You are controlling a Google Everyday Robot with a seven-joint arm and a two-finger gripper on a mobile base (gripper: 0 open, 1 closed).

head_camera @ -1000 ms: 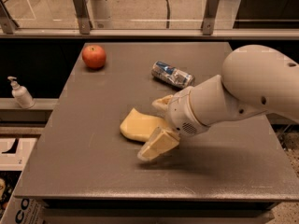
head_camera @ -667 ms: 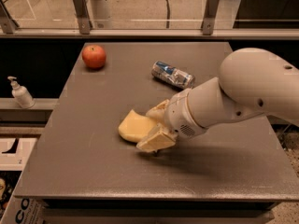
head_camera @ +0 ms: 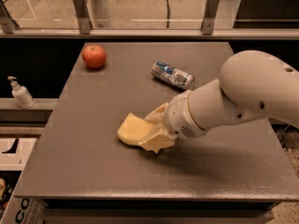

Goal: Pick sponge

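The pale yellow sponge [head_camera: 130, 129] lies near the middle of the grey table [head_camera: 84, 171]. My gripper [head_camera: 155, 126] reaches in from the right at table height. Its cream fingers [head_camera: 158, 141] sit one behind and one in front of the sponge's right end and press on it. The sponge's left half sticks out free toward the left. The big white arm [head_camera: 243, 97] covers the table's right side.
A red apple [head_camera: 94, 56] sits at the back left of the table. A crushed silver-blue can [head_camera: 172, 75] lies behind the gripper. A soap bottle [head_camera: 21, 94] stands on a ledge left of the table. A glass railing [head_camera: 140, 27] runs behind.
The two fingers have drawn together onto the sponge's right end. The gripper and sponge have shifted slightly left.
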